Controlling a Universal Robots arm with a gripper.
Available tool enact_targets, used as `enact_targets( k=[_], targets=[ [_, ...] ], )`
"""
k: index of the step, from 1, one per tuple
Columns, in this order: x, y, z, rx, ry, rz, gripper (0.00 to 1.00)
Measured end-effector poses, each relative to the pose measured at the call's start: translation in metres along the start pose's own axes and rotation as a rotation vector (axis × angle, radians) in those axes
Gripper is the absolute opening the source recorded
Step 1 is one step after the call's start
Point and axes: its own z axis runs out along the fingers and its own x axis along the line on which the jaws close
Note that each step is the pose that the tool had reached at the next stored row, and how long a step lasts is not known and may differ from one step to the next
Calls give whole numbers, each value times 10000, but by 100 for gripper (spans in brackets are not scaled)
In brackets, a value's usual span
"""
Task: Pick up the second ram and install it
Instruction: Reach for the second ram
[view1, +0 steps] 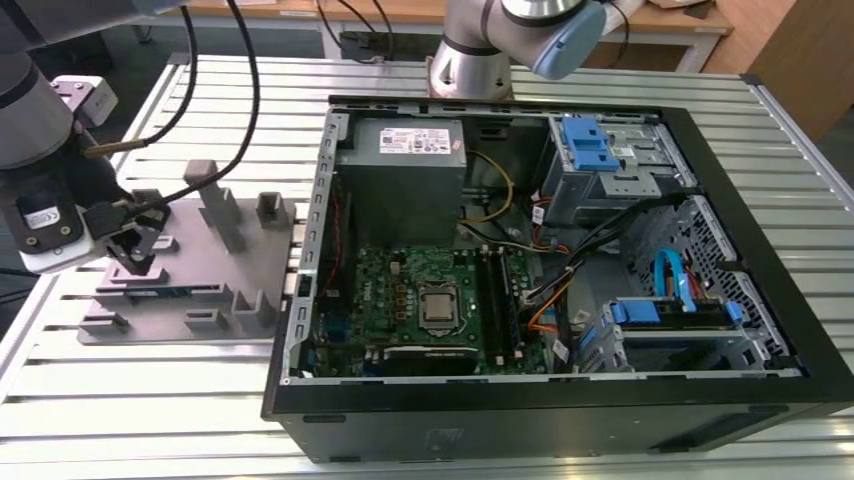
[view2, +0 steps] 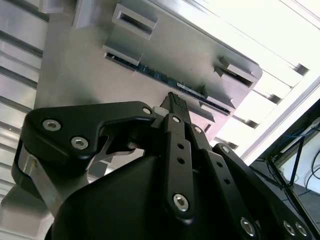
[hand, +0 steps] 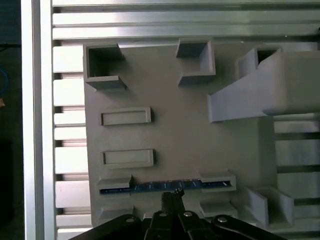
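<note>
The second ram (hand: 150, 187) is a thin dark blue stick standing on its edge in two slotted blocks of the grey holder tray (hand: 175, 135). It also appears in the second wrist view as the ram (view2: 150, 72) on the tray (view2: 75, 75), and as a blue strip of ram (view1: 167, 292) at the exterior view's left. My gripper (hand: 173, 194) hovers just above and beside the stick's middle, fingers pressed together with nothing between them. The black fingertips (view2: 175, 100) end a little short of the stick's edge. In the exterior view the gripper (view1: 138, 262) hangs over the tray (view1: 187, 322).
An open computer case (view1: 747, 200) lies to the exterior view's right of the tray, with the motherboard (view1: 427, 300) and its memory slots (view1: 497, 290) exposed. Upright grey blocks (view1: 214, 200) stand on the tray. A second robot base (view1: 470, 60) stands behind the case. Cables (view1: 200, 120) hang near my arm.
</note>
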Motion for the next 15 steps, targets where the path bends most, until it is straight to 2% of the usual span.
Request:
enact_targets(
  k=[2,4,8,15],
  targets=[
    [-10,-1,36,9,4,-44,11],
    [-27,-1,62,54,13,-119,11],
    [-41,2,112,231,10,-193,11],
    [-93,27,225,248,50,-192,11]
  ],
)
